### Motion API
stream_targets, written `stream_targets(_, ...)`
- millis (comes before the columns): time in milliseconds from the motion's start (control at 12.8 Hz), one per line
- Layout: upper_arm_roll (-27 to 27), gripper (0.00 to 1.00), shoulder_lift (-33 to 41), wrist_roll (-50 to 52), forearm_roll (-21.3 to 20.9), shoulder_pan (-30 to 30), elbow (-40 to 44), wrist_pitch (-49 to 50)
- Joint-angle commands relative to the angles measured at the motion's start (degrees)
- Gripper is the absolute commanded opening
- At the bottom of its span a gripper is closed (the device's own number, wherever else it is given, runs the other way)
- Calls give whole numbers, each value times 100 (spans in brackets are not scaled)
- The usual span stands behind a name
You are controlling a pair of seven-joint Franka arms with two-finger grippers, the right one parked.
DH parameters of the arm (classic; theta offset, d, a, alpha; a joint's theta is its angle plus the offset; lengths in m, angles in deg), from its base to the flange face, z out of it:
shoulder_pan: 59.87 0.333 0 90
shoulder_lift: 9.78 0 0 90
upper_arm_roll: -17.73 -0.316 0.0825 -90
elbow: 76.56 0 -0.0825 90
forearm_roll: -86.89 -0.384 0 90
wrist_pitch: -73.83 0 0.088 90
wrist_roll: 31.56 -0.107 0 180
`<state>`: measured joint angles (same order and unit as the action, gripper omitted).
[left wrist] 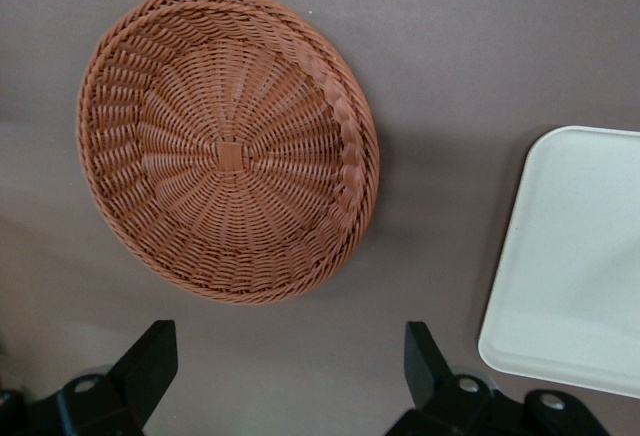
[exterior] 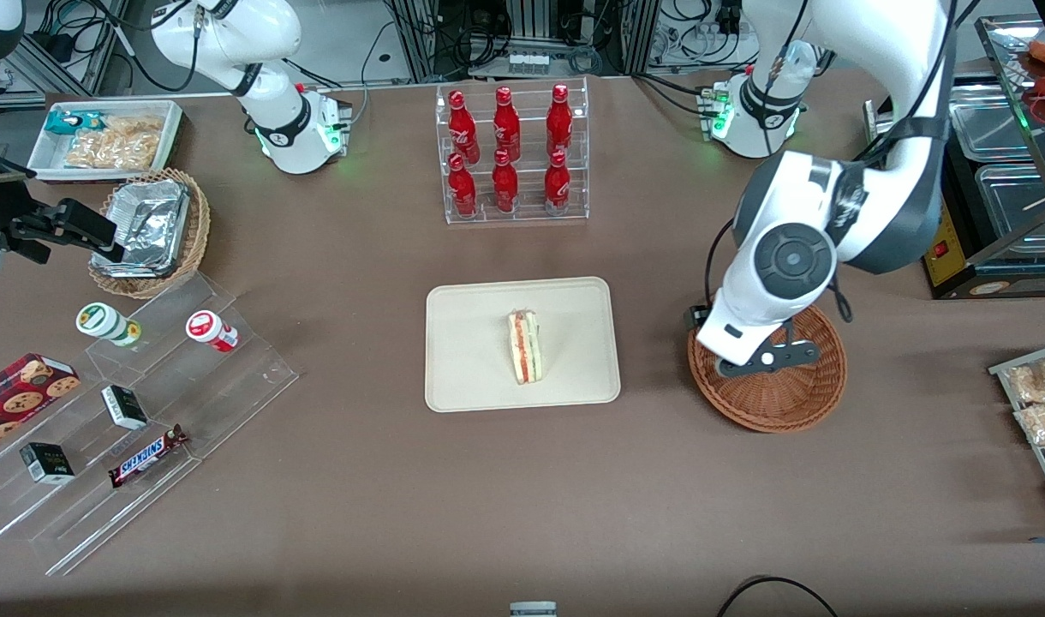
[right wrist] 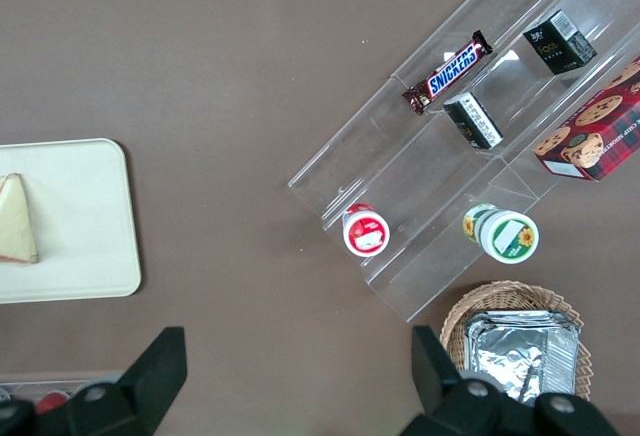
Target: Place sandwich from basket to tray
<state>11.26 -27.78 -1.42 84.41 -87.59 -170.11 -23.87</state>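
Hovering above the basket (left wrist: 225,146), the claw (left wrist: 290,381) hung with its fingers spread wide and held nothing. The sandwich (exterior: 524,345) lay on its side in the tray (exterior: 471,343), near the tray's middle; the basket was bare. I judged the main risk a low arm sweep clipping the basket's rim and sliding it along the surface (exterior: 522,497).

Desk (exterior: 360,514): brown, carries everything.
Cola rack (exterior: 514,154): clear tiered stand with six red bottles.
Foil basket (exterior: 150,231): tan wicker, crumpled foil containers inside.
Snack bin (exterior: 107,137): white, holds packets.
Acrylic steps (exterior: 137,411): Snickers bar (exterior: 148,455), two small dark boxes, cookie box (exterior: 17,390), a green-lidded cup (exterior: 107,324), a red-lidded cup (exterior: 211,331).
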Motion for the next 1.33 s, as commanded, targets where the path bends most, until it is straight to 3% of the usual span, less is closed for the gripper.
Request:
stream_targets(0,-29,100,157,-52,19,-58,-137,66)
stream_targets(78,6,100,261,-52,10,108,-146,75)
stream_targets(235,732,100,411,-148,-8,923,-129,214)
stream_targets(627,1876,100,947,-1368,-8,2497,-102,899)
stream_targets(941,1923,100,1369,-2730,-16,2983,55,1453)
stream_targets(1255,1878,100,1589,-3189,-235,3247,223,1543)
